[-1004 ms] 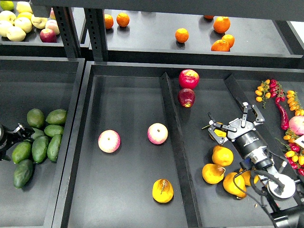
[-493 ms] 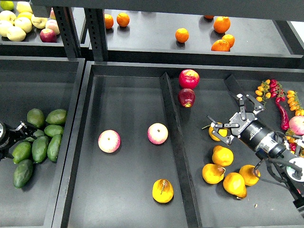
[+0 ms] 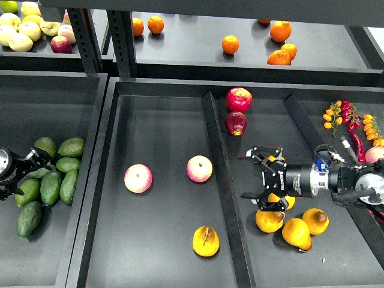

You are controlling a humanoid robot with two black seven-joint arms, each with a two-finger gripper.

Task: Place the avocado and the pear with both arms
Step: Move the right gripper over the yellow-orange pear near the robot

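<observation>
The pear [image 3: 206, 240], golden with a brown streak, lies at the front of the middle bin [image 3: 162, 120]. Several avocados lie in the left bin; the darkest, elongated avocado [image 3: 29, 218] lies nearest the front. My left gripper [image 3: 36, 162] is small and dark at the left edge of the avocado pile, just over the fruit; its two fingers are open. My right gripper [image 3: 249, 174] points left, open and empty, over the right bin beside the divider [image 3: 222, 174], above the plain yellow pears [image 3: 269, 219].
Two pink-yellow apples [image 3: 138, 178] [image 3: 199, 168] lie in the middle bin. Two red apples [image 3: 238, 99] lie at the back of the right bin. Cherry tomatoes and chillies [image 3: 351, 123] are at far right. Oranges [image 3: 229, 44] and pale apples sit on the back shelf.
My right arm has swung down and its gripper has turned from pointing up-left to pointing left, moving toward the divider. My left gripper has crept right, onto the avocado pile.
</observation>
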